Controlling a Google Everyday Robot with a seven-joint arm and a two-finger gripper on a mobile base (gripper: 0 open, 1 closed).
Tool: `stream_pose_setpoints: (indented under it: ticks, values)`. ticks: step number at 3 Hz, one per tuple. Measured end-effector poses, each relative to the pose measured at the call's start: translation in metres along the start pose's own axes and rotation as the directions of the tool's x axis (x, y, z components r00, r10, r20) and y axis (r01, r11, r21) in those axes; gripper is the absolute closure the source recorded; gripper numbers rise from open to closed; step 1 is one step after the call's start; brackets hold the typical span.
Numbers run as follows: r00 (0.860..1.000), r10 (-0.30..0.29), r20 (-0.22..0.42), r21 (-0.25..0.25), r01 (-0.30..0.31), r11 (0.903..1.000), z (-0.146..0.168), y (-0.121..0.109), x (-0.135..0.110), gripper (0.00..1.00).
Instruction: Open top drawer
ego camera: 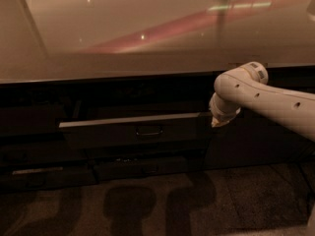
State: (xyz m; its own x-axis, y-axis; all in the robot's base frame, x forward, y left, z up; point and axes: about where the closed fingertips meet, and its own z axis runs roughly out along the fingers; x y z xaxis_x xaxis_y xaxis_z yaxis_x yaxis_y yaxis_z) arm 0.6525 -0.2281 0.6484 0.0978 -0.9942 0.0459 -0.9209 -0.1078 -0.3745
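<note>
The top drawer [113, 134] is the wide dark front under the counter. It stands pulled out a little, its pale top edge catching the light, with a small rectangular handle [149, 130] at its centre. My white arm [256, 95] reaches in from the right and bends down at the wrist. The pale gripper [205, 119] sits at the drawer's right end, level with its top edge, and stands out against the dark cabinet.
A glossy pale countertop [147, 33] overhangs the cabinet. Below the top drawer lies a shorter drawer front [142, 168], with another low front [39, 173] at the left. A dark cabinet panel [256, 141] stands to the right. The speckled floor [157, 205] carries dark shadows.
</note>
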Motion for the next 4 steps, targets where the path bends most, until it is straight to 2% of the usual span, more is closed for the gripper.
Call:
stream_pose_setpoints:
  ticks: [1, 2, 3, 4]
  values:
    - [1.000, 0.000, 0.000, 0.000, 0.000, 1.0000, -0.001, 0.000, 0.000, 1.00]
    - [1.000, -0.014, 0.017, -0.003, 0.014, 0.9999, 0.000, 0.017, -0.001, 1.00]
    - [1.000, -0.015, 0.019, -0.003, 0.015, 0.9999, -0.001, 0.017, -0.001, 1.00]
    - [0.999, -0.025, 0.026, -0.002, 0.025, 0.9997, 0.001, 0.031, -0.002, 1.00]
